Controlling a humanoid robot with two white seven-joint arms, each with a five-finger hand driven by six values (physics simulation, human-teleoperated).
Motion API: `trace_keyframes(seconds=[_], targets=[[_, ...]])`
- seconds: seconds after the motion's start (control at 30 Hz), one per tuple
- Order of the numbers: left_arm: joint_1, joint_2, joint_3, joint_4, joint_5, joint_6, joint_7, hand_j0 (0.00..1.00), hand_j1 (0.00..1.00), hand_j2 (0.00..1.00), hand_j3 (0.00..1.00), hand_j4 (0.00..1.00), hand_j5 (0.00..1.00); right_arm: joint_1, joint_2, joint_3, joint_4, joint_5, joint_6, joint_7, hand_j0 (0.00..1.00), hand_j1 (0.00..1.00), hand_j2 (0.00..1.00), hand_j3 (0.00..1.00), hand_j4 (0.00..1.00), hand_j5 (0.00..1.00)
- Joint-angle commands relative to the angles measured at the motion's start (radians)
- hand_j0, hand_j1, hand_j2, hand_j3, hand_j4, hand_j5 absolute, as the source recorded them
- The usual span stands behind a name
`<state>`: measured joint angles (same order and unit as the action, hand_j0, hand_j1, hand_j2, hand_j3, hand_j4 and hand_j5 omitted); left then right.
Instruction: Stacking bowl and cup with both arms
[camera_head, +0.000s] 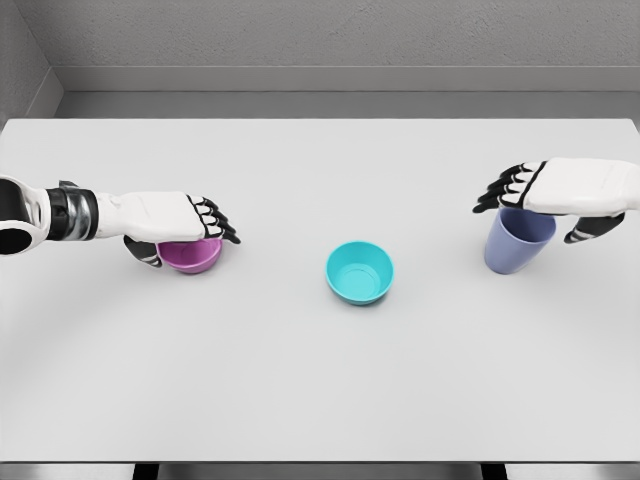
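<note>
A pink bowl (192, 257) sits on the white table (320, 380) at the left. My left hand (180, 240) lies over it, thumb at the bowl's left side and fingers (218, 222) reaching past its right rim, spread and not closed on it. A teal bowl (359, 272) stands upright and alone in the middle. At the right stands a blue-violet cup (515, 248), its far rim hidden under my right hand (540, 212). That hand hovers just over the cup with fingers (503, 188) spread and the thumb to the cup's right, apart from it.
The table's front edge (320, 462) runs along the bottom of the view. A grey wall (320, 40) stands behind the far edge. Nothing else is on the table.
</note>
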<state>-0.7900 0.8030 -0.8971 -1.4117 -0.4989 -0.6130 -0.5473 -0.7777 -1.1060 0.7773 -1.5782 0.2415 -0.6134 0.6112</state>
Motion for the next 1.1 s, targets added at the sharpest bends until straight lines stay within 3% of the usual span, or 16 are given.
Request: trace_keyframes(seconds=[0.0, 0.33, 0.57, 1.07], targets=[[0.000, 0.002, 0.001, -0.001, 0.003, 0.002, 0.000, 0.91, 0.91, 0.91, 0.91, 0.91, 0.91, -0.002, 0.002, 0.000, 0.013, -0.002, 0.003, 0.000, 1.00, 1.00, 1.00, 1.00, 1.00, 1.00], [0.003, 0.002, 0.001, -0.001, 0.003, 0.002, -0.016, 0.73, 0.73, 0.73, 0.73, 0.73, 0.73, -0.002, 0.026, 0.002, 0.049, 0.018, 0.003, 0.000, 1.00, 1.00, 1.00, 1.00, 1.00, 1.00], [0.000, 0.001, 0.000, -0.004, 0.007, 0.002, -0.017, 0.71, 0.71, 0.71, 0.71, 0.71, 0.71, -0.002, 0.052, 0.019, 0.052, 0.019, 0.003, 0.000, 1.00, 1.00, 1.00, 1.00, 1.00, 1.00], [-0.057, -0.050, 0.000, -0.095, 0.026, 0.002, -0.013, 0.70, 0.70, 0.70, 0.70, 0.70, 0.70, 0.000, 0.052, 0.027, 0.073, 0.038, 0.003, 0.000, 1.00, 1.00, 1.00, 1.00, 1.00, 1.00]])
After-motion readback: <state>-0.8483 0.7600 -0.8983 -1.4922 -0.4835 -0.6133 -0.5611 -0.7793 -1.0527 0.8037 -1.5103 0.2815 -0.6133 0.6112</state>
